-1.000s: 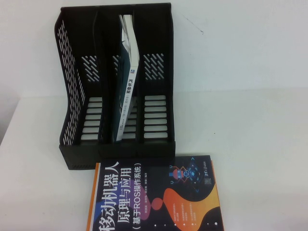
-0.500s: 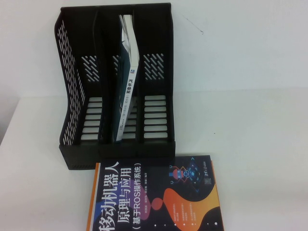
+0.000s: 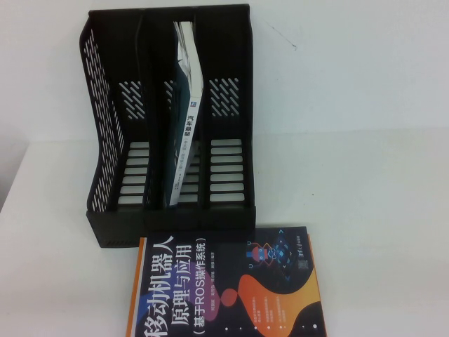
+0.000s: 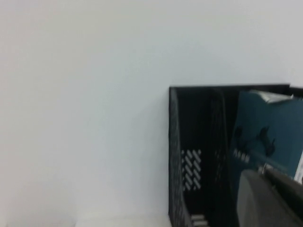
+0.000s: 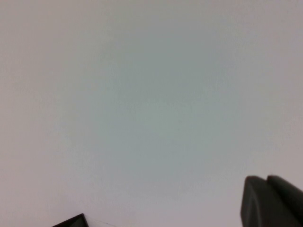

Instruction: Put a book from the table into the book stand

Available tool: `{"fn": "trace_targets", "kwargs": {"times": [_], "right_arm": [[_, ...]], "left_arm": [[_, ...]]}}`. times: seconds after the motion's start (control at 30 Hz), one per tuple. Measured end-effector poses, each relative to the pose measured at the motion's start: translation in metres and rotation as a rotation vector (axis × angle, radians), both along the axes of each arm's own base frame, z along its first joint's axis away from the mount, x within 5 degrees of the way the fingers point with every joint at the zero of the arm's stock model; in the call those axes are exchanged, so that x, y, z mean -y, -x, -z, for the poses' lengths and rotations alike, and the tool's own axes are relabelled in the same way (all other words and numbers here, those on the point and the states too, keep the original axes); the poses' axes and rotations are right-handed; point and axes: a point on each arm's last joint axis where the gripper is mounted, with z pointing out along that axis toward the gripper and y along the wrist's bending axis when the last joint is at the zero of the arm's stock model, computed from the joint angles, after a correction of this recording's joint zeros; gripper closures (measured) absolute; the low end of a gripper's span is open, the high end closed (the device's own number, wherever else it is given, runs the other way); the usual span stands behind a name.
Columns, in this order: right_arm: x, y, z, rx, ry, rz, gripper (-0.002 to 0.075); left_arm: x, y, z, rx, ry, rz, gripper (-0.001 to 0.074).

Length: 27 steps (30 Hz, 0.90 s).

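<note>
The book (image 3: pixel 224 288), dark with a big white Chinese title and orange-red shapes, lies flat on the white table (image 3: pixel 372 203) at the near edge, just in front of the book stand (image 3: pixel 105 151). The black three-slot stand stands upright; its left and right slots are empty. My left gripper (image 4: pixel 262 172) shows only in the left wrist view, fingers together, empty, held in front of the stand (image 4: pixel 199 142). My right gripper (image 5: pixel 266 178) shows only in the right wrist view, fingers together, empty, facing a blank white surface. Neither gripper appears in the high view.
A thin dark-teal book with a white spine (image 3: pixel 184 140) leans in the stand's middle slot; it also shows in the left wrist view (image 4: pixel 265 132). A black corner (image 5: pixel 71 221) shows at the edge of the right wrist view. A white wall stands behind the table.
</note>
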Motion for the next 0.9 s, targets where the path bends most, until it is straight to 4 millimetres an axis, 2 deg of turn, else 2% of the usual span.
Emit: {"fn": "trace_targets", "kwargs": {"times": [0.2,0.3,0.4,0.47,0.57,0.67,0.77,0.9], "right_arm": [[0.001,0.0,0.001,-0.013,0.012,0.015,0.0728],[0.0,-0.001,-0.003,-0.085,-0.082,-0.033,0.0728],[-0.003,0.007,-0.031,-0.107,-0.072,-0.067,0.0728],[-0.005,0.015,-0.054,-0.097,0.013,-0.06,0.0728],[-0.007,0.021,-0.086,-0.1,0.168,-0.03,0.0728],[-0.009,0.02,-0.115,-0.132,0.276,-0.019,0.0728],[-0.011,0.012,-0.136,-0.174,0.362,-0.014,0.0728],[-0.014,-0.006,-0.137,-0.303,0.42,-0.05,0.0728]], "left_arm": [[0.004,0.004,-0.012,0.135,0.08,0.072,0.0737],[0.002,0.006,-0.022,0.125,0.157,0.077,0.0737],[-0.003,0.015,-0.055,0.108,0.192,0.028,0.0737],[-0.006,0.028,-0.088,0.151,0.183,-0.001,0.0737],[-0.008,0.051,-0.137,0.268,0.129,-0.03,0.0737],[-0.007,0.07,-0.173,0.395,0.061,-0.043,0.0737],[-0.005,0.081,-0.189,0.481,-0.002,-0.048,0.0737],[-0.007,0.08,-0.189,0.444,0.039,-0.053,0.0737]]}}
